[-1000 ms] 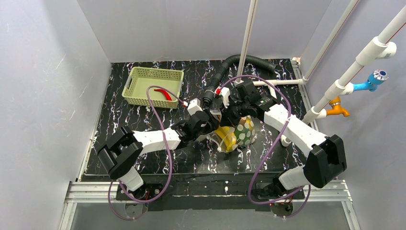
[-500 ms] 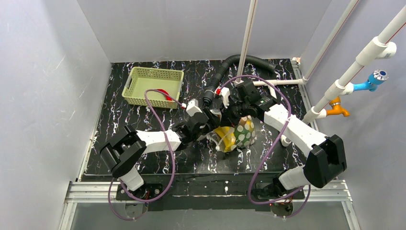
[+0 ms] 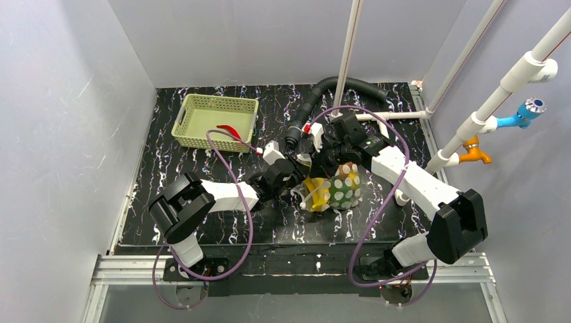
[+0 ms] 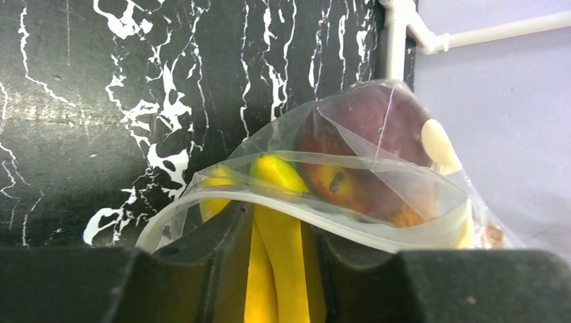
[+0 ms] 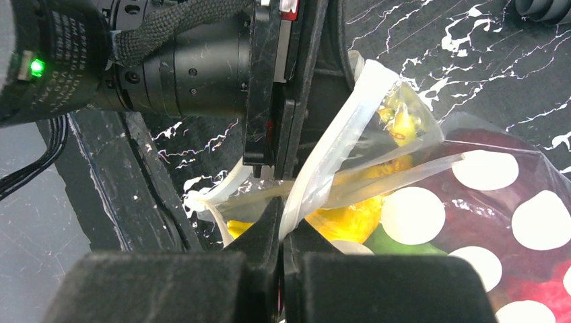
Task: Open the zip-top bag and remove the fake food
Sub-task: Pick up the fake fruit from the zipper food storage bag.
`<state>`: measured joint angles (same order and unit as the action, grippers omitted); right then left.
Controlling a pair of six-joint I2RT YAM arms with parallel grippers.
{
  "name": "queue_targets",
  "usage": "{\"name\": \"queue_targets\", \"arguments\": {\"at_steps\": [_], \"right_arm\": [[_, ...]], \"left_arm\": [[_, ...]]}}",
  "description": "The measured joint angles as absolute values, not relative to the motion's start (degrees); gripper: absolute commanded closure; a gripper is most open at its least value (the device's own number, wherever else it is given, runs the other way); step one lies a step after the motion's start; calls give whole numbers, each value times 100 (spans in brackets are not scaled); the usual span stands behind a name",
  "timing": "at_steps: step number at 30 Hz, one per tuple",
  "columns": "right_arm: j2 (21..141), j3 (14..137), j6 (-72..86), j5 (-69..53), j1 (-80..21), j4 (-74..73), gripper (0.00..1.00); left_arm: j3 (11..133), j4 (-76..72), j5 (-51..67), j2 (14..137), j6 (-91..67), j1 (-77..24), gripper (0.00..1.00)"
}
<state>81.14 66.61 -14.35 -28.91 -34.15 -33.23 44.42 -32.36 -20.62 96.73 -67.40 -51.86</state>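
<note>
Zip-top bag [image 3: 345,190] lies crosswise on my bench [image 3: 168,161], mouth facing left; right claw [image 5: 283,225] pinched tight on its rim, left claw [image 4: 279,232] closing on the banana [image 4: 281,269].

"What do the arms look like?"

"The left arm [image 3: 222,195] and right arm [image 3: 411,176] have white shells with chunky black joint housings."

"Any cables?"

"A purple cable [image 3: 248,225] loops off each (the right one's loop is wider). The left gripper [image 4: 283,235] and right gripper [image 5: 281,225] have matte black fingers. A green light [image 5: 36,66] glows on one black cylinder."
</note>
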Motion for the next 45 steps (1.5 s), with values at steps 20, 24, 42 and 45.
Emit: {"name": "queue_targets", "arguments": {"at_steps": [20, 24, 42, 45], "right_arm": [[7953, 6657, -1520, -2867, -3409, -3330, 99], [7942, 6654, -1592, -2910, -3409, -3365, 99], [7830, 6497, -1844, -3188, -3409, -3465, 99], [7837, 6497, -1844, -3192, -3409, -3465, 99]], "left_arm": [[4021, -3601, -1367, 8938, -6040, -5148, 69], [4023, -3393, -838, 8547, -5623, -5148, 63], [4077, -2211, -353, 8632, -6399, -5177, 35], [4080, -2064, -449, 8661, -6757, -5234, 34]]}}
